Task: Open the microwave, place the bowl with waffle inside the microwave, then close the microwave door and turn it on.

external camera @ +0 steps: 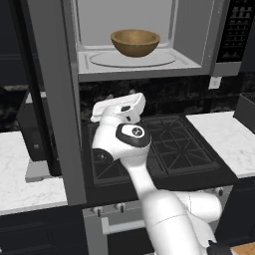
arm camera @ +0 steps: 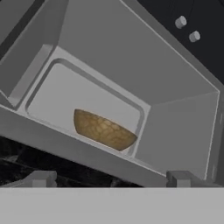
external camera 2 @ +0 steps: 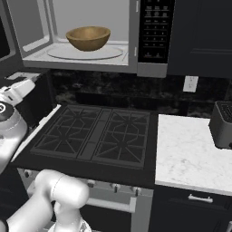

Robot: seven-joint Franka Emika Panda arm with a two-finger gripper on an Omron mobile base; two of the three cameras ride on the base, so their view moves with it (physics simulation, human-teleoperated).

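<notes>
Light-brown wood marks the bowl (external camera: 135, 42), which sits on the round glass plate inside the open microwave (external camera: 194, 60), near the middle of the light grey floor, so the placing step looks done. The microwave door (external camera: 52, 99) stands swung wide to the left, its grey frame reaching down in front of the counter (external camera: 20, 174), which leaves the opening free for the arm to pull away. The gripper (arm camera: 111, 177) hangs below the microwave's front edge, above the stove (external camera 2: 97, 133), and looks up into the cavity; its fingers (arm camera: 41, 178) sit wide apart with nothing between them. By my reading, the next thing is to reach the door and push it shut, then press the button panel (external camera 2: 155, 29).

The waffle is hard to make out: the bowl's thick wall hides its inside from every angle, so I cannot tell whether it lies there. The door's handle is in view, a long black bar left of its grey frame, but the panel's buttons are too small to read.
</notes>
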